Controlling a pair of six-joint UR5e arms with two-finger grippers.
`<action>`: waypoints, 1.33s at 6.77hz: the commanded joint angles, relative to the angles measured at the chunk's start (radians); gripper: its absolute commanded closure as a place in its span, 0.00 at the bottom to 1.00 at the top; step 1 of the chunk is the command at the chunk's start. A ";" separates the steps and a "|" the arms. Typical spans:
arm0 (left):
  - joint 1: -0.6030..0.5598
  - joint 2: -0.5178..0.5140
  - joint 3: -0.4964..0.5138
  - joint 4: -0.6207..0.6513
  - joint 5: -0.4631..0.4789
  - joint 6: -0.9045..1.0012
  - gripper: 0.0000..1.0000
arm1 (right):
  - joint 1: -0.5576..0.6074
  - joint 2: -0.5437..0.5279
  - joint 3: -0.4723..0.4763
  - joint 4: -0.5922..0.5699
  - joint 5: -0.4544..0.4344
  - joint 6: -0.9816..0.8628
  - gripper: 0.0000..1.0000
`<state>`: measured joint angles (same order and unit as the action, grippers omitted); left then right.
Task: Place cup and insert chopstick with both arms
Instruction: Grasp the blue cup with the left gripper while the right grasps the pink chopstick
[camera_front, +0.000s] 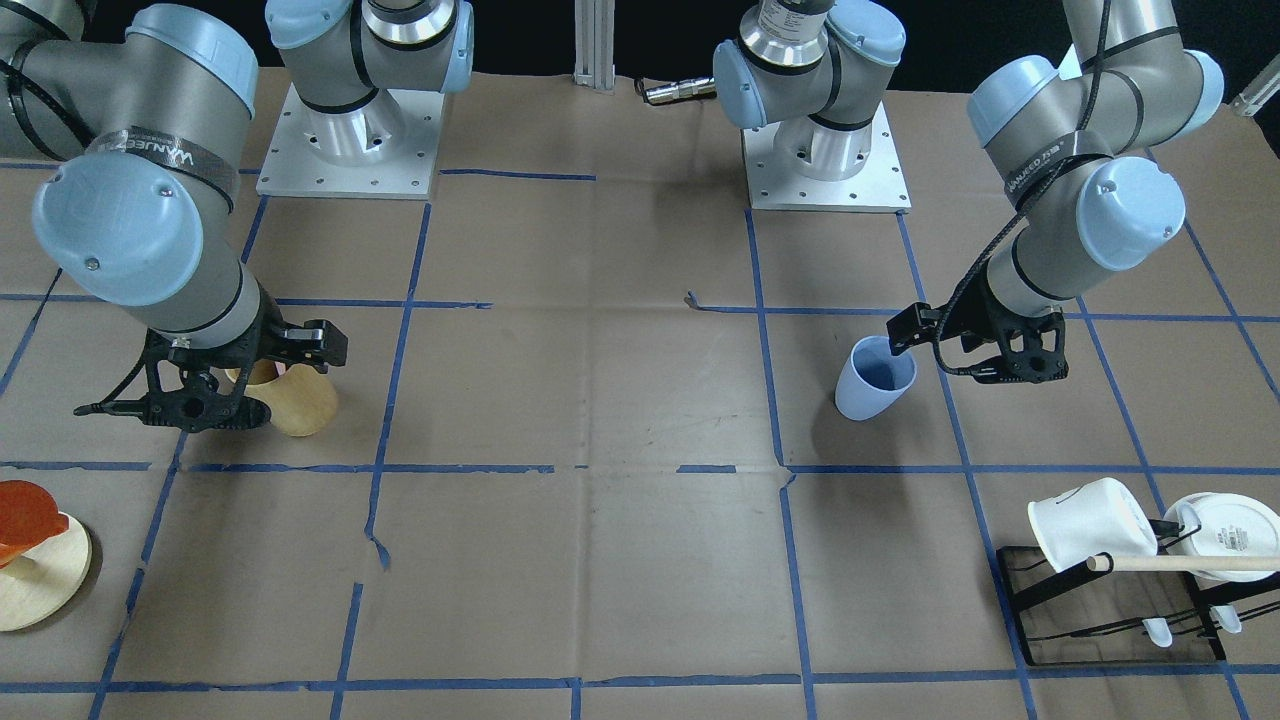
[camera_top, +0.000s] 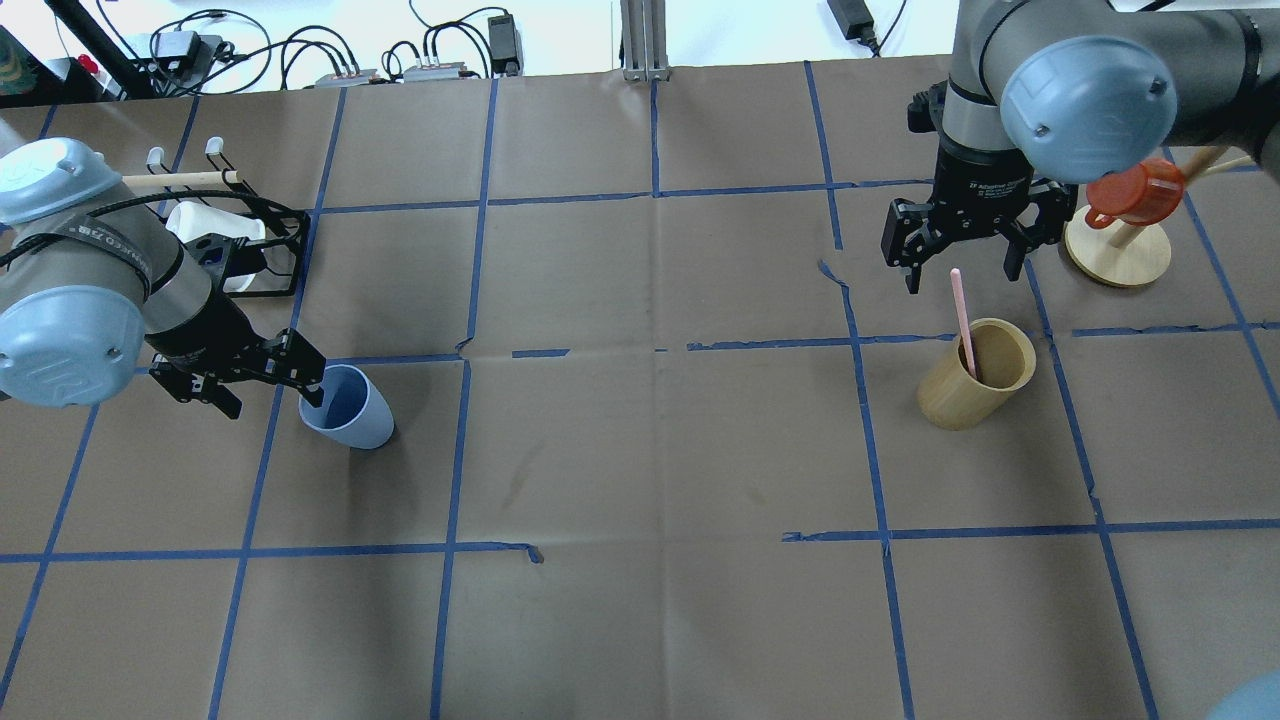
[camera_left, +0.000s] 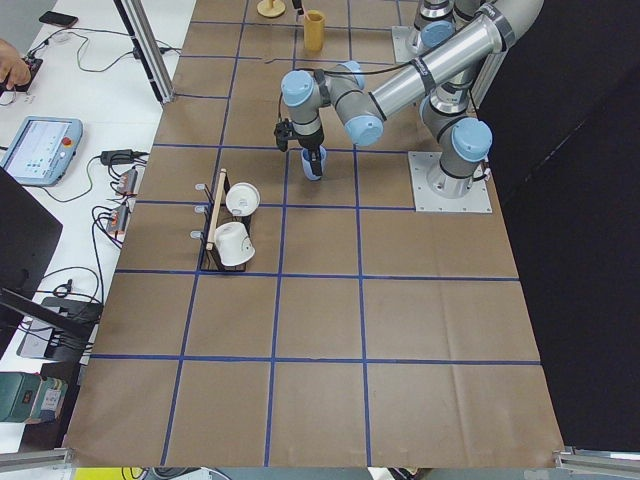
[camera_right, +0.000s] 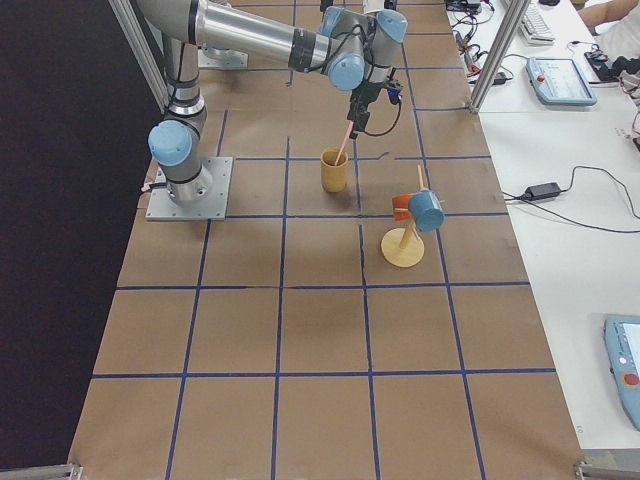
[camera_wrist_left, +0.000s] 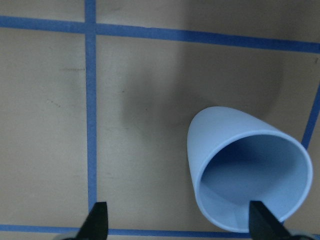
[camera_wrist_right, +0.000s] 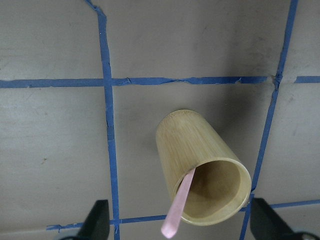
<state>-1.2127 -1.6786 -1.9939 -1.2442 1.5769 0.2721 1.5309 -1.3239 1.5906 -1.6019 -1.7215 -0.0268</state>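
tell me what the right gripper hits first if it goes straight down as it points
Most likely the top end of the chopstick, leaning out of the wooden holder under the open right gripper; the gap is hard to judge.

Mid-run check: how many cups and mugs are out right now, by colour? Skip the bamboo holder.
Blue: 2, cup and blue mug on stand
White: 2, white mugs on rack
Orange: 1, orange mug on stand
Total: 5
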 joint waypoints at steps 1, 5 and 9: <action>-0.004 -0.047 0.000 0.018 -0.002 -0.004 0.04 | 0.000 -0.001 0.000 -0.012 0.005 0.002 0.32; -0.005 -0.058 0.003 0.020 -0.002 0.009 1.00 | 0.000 0.008 0.000 -0.018 0.005 -0.010 0.79; -0.022 -0.044 0.041 0.014 -0.014 -0.003 1.00 | 0.000 0.008 -0.011 -0.027 0.004 -0.013 0.90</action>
<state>-1.2279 -1.7278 -1.9725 -1.2251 1.5701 0.2781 1.5309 -1.3162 1.5867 -1.6266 -1.7158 -0.0382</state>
